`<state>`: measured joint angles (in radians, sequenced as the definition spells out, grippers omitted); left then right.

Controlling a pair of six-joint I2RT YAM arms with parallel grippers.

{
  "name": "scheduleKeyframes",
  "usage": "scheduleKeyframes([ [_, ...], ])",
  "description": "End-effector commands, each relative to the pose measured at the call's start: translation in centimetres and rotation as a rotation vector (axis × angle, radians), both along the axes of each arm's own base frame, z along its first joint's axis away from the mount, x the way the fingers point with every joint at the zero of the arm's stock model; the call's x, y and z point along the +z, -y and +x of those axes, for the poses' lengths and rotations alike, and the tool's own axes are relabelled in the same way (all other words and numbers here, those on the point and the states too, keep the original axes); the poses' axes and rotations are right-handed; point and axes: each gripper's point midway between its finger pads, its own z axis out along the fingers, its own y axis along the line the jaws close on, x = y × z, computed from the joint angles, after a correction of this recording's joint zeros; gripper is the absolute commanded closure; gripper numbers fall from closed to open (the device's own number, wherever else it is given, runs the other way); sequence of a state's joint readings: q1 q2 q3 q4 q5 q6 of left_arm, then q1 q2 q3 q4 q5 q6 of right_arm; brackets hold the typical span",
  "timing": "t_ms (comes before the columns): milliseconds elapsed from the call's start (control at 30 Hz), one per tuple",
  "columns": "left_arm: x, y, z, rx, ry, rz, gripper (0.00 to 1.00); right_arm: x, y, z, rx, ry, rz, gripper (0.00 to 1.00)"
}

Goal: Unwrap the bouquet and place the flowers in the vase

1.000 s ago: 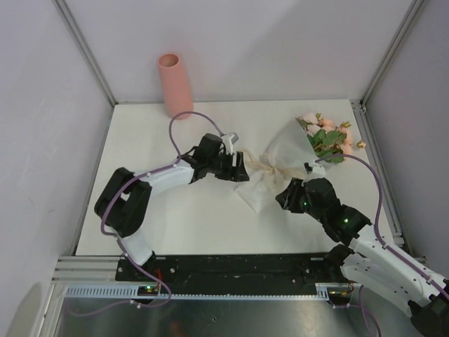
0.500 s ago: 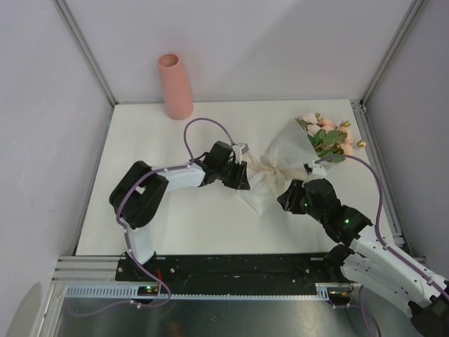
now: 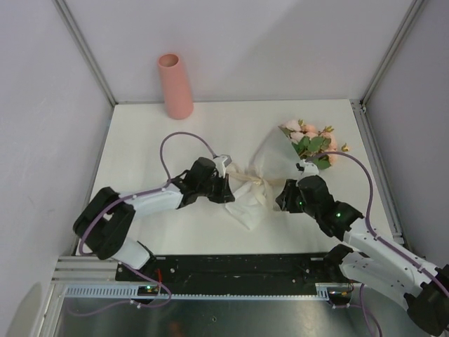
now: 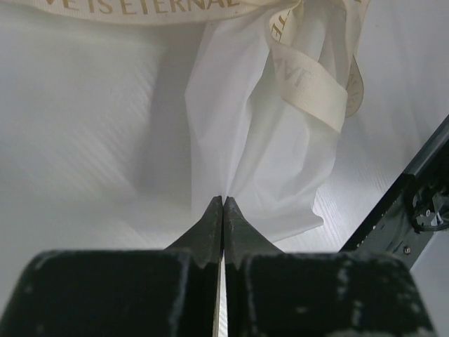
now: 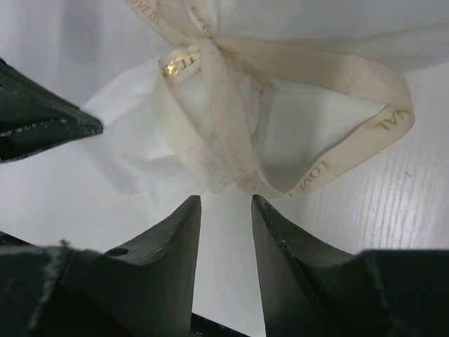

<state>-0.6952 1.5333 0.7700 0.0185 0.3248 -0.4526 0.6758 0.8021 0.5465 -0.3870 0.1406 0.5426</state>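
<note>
The bouquet (image 3: 270,165) lies on the table, its pink flowers (image 3: 309,140) pointing to the far right and its white paper tail (image 3: 245,209) toward the near edge. A cream ribbon bow (image 5: 231,140) ties its waist. My left gripper (image 3: 228,191) is shut, and the white paper (image 4: 266,161) is pinched at its tips (image 4: 223,203). My right gripper (image 3: 282,196) sits just right of the waist, open (image 5: 226,203), with the ribbon loops just ahead and nothing between its fingers. The salmon-pink vase (image 3: 175,86) stands upright at the far left.
Metal frame posts (image 3: 88,53) and grey walls close in the table on the left, back and right. The black base rail (image 3: 231,265) runs along the near edge. A purple cable (image 3: 184,137) loops above the left arm.
My left gripper has shut on the paper wrap and drawn back to the left and nearer. The bouquet has slid left with it. My right gripper has stayed open beside the waist.
</note>
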Motion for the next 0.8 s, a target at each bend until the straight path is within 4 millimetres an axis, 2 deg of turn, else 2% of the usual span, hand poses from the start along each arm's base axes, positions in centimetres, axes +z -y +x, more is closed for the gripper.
scheduleKeyframes([
  [0, 1.2, -0.9, -0.8, 0.065, 0.032, -0.049, 1.00, 2.2, -2.0, 1.4, 0.067, 0.082, 0.055, 0.59],
  [200, 1.0, -2.0, -2.3, 0.078, 0.033, -0.070, 1.00, 0.8, -4.9, 1.8, 0.237, 0.082, 0.045, 0.59],
  [500, 0.5, -2.6, -3.6, 0.096, 0.023, -0.106, 1.00, 1.3, -10.2, 1.6, 0.434, 0.038, 0.154, 0.58],
  [767, 0.8, -2.5, -4.1, 0.102, 0.029, -0.135, 1.00, -0.2, -12.0, 2.5, 0.445, 0.009, 0.137, 0.50],
])
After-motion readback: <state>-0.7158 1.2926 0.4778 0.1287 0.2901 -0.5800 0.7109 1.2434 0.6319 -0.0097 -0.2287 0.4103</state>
